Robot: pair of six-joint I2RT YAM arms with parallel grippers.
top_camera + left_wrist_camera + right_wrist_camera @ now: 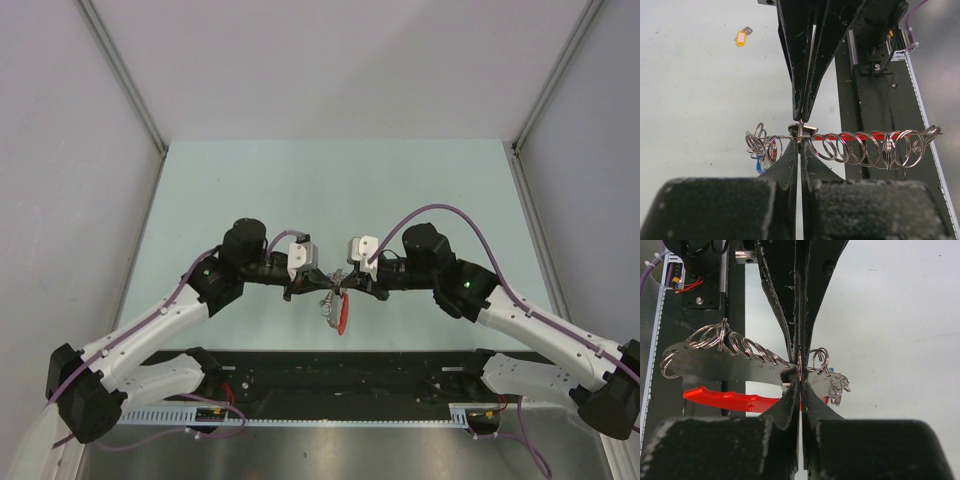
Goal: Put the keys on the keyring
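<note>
Both of my grippers are closed and meet tip to tip above the table [690, 90]. The left gripper [799, 147] and right gripper [800, 387] pinch the same spot on the keyring [740, 369], which hangs between them clear of the surface. The arms come in from left and right, and the keyring's long axis lies across them, near to far. Its red end [735, 399] points near and the bunched rings [860, 150] run out to the far end. I see one keyring, carrying a dozen or so rings that overlap too much for an exact count. I count two keys. A blue key [759, 165] shows only as a sliver among the far rings. A yellow key [741, 38] lies loose on the table, far and to the right of the pinch, so I judge the right arm the nearer one to fetch it.
</note>
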